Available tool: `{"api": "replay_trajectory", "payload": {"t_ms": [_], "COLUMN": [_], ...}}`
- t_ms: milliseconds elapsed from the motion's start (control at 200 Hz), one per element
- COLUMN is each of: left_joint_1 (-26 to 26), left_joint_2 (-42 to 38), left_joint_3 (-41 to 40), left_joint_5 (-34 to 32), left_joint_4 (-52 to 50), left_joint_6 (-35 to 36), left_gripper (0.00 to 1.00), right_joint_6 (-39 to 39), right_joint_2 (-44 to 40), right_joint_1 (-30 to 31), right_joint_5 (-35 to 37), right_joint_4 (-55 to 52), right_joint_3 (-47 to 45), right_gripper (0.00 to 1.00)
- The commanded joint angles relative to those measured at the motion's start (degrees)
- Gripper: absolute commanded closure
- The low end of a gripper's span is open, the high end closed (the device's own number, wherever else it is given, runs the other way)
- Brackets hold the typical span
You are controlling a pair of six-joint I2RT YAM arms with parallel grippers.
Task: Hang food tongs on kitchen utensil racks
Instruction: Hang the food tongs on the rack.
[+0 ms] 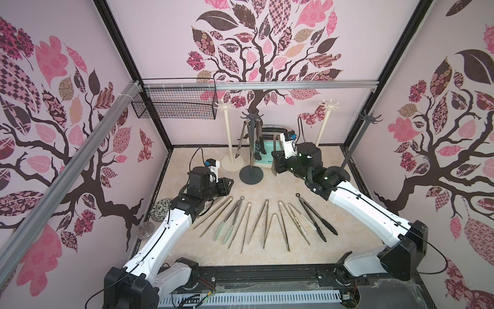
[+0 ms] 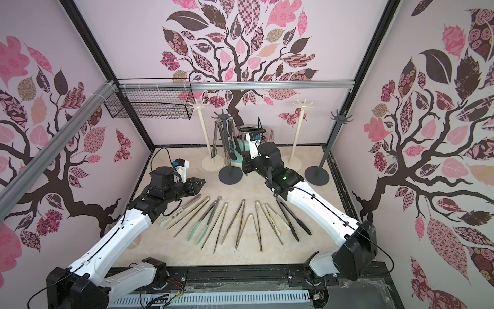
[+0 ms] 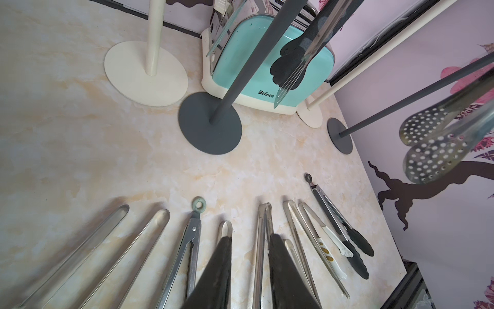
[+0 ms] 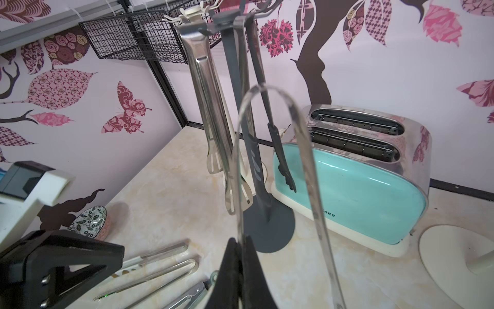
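Several food tongs (image 1: 264,222) lie fanned in a row on the marble table. My left gripper (image 3: 251,238) hovers open above their bent ends, holding nothing. My right gripper (image 4: 242,240) is shut on one arm of bare steel tongs (image 4: 302,149), held upright with the bend up and the perforated ends (image 3: 427,149) down. They hang to the right of the middle dark grey rack (image 1: 251,149), below its hook crown. That rack carries several hung tongs (image 4: 211,107). Two cream racks (image 1: 230,128) (image 1: 323,125) and another dark grey rack (image 1: 358,139) stand bare.
A mint and steel toaster (image 4: 347,192) stands behind the middle rack. A black wire basket (image 1: 176,104) hangs on the back rail at the left. A patterned bowl (image 1: 160,210) and a small steel disc (image 1: 145,231) sit by the left wall.
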Motion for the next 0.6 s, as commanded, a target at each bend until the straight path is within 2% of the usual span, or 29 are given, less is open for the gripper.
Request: {"api": "replay_trajectory", "payload": {"t_ms": [0,595], "left_joint_1": [-0.2,-0.2], "left_joint_2": [-0.6,-0.7], "left_joint_3": [-0.6,-1.0], "left_joint_5": [0.3,0.5], "left_joint_4": [1.2,1.3], "left_joint_6": [0.0,0.2], "left_gripper": [0.73,0.73], "right_joint_6": [1.0,-0.4], "right_joint_2": [3.1,16.7], "right_joint_1": [1.5,4.0], "right_joint_5": [1.4,3.2], "right_joint_4": [0.2,-4.0], "right_joint_3": [5.9,24.1], "right_gripper": [1.0,1.0]}}
